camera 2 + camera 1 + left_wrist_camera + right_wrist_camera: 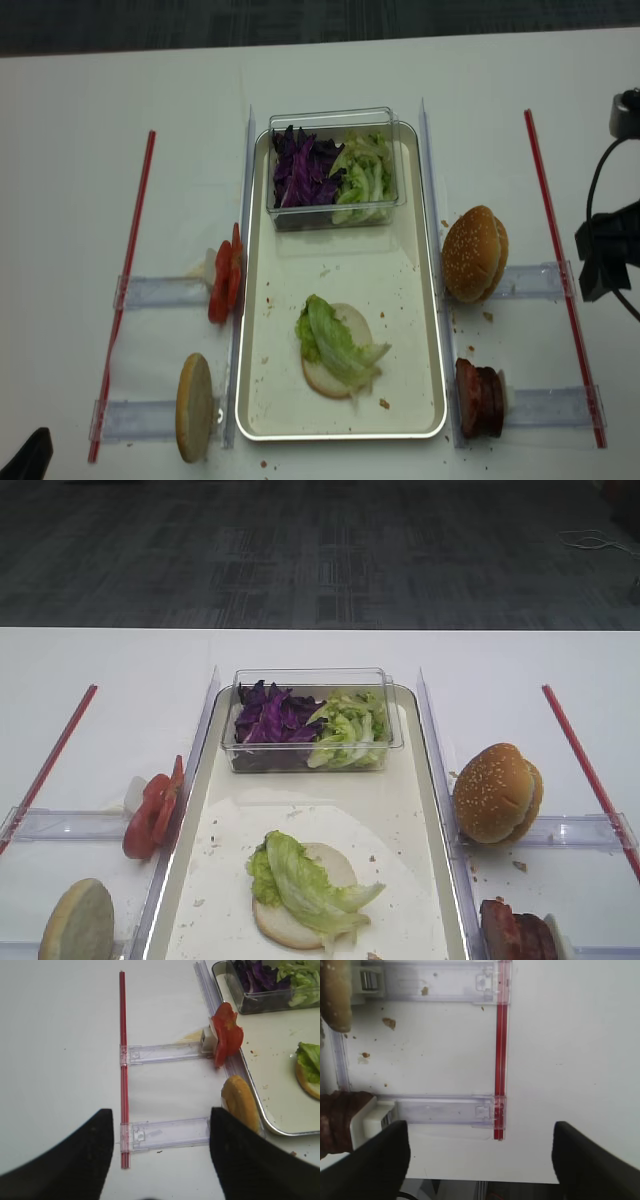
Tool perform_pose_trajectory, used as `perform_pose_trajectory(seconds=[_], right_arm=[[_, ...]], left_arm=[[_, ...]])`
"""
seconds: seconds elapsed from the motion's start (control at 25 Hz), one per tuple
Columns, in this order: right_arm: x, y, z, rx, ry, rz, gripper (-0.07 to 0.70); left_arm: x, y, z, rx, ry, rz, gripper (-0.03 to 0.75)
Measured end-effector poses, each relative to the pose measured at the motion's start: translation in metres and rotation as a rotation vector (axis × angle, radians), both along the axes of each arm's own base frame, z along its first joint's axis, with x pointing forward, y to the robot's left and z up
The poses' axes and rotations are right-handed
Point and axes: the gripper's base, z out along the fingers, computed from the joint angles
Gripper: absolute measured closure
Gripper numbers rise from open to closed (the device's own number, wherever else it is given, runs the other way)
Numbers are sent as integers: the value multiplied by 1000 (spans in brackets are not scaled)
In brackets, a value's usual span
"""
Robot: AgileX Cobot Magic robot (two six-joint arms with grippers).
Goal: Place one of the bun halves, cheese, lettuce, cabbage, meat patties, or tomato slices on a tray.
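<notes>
The white table carries everything. In its middle lies the long cream tray with a silvery rim. At the tray's far end sits a clear plastic tub, holding purple cabbage in its left half and loose green leaves in its right half. Toward the near end of the tray a flat bun half lies face up with a ruffled lettuce leaf draped over it, its tip hanging past the bun's near edge. Crumbs are scattered over the tray's floor.

Clear plastic racks stand on both sides of the tray, each bounded by a red strip on the outside. On the left, tomato slices stand on edge at the far rack and a plain bun half stands on edge at the near one, both just beside the tray's left rim. On the right, a sesame bun top leans at the far rack and the meat patties stand at the near one.

The right gripper hovers over bare table at the right side, its dark jaws standing wide apart with nothing between them; the patties show at the left edge of its wrist view, well clear of the jaws. The left gripper hangs over the left near rack, jaws partly open and holding nothing; the plain bun half lies just beyond its right jaw, and the tomato slices farther off.
</notes>
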Motion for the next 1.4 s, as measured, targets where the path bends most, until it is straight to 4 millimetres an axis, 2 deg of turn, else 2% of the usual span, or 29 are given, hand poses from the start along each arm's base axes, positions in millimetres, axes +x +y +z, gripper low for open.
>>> perform_pose_trajectory(seconds=[0.4, 0.68, 1.08, 1.4], right_arm=[[-53, 4, -7, 6, -86, -2, 53], [-78, 5, 0, 5, -191, -3, 53], [-118, 7, -7, -5, -329, -3, 53], [-139, 5, 2, -57, -469, 6, 53]], left_arm=[[0, 0, 0, 1, 0, 1, 288], [0, 0, 0, 1, 0, 1, 288], [0, 0, 0, 1, 0, 1, 288], [0, 0, 0, 1, 0, 1, 288]])
